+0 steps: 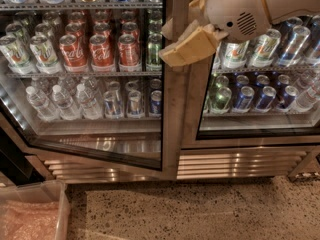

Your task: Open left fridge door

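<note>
The left fridge door (169, 109) is a tall glass pane in a brushed steel frame. It stands ajar, with its free right edge swung out toward me and its bottom rail slanting across the view. Behind the glass are shelves of cans and water bottles. My gripper (175, 46), tan at the end of a white arm coming in from the upper right, sits at the door's free edge at about the height of the upper can shelf.
The matching right glass door (260, 129) is shut, with cans behind it. A steel vent grille (235, 164) runs below the doors. A clear plastic bin (30, 216) stands on the speckled floor (190, 209) at the lower left.
</note>
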Action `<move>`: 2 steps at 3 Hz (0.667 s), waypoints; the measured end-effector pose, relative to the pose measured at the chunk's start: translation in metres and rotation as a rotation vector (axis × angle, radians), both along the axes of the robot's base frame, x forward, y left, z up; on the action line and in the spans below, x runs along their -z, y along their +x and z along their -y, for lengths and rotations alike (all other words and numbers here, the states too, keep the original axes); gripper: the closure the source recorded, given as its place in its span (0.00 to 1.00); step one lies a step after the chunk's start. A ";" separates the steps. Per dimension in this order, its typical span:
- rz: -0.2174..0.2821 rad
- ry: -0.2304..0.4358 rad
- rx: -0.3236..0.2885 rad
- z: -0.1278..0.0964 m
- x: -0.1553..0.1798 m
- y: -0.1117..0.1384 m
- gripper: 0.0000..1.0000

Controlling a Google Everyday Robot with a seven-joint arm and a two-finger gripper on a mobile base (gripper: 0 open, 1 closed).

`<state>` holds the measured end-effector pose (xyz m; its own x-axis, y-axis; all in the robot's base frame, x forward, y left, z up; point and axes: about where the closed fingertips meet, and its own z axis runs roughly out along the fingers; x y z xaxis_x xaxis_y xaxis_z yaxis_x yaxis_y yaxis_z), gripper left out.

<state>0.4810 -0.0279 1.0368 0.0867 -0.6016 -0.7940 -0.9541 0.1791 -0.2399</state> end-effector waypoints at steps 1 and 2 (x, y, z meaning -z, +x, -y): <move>0.024 -0.010 0.051 0.007 -0.006 -0.022 0.51; 0.024 -0.010 0.051 0.007 -0.006 -0.021 0.50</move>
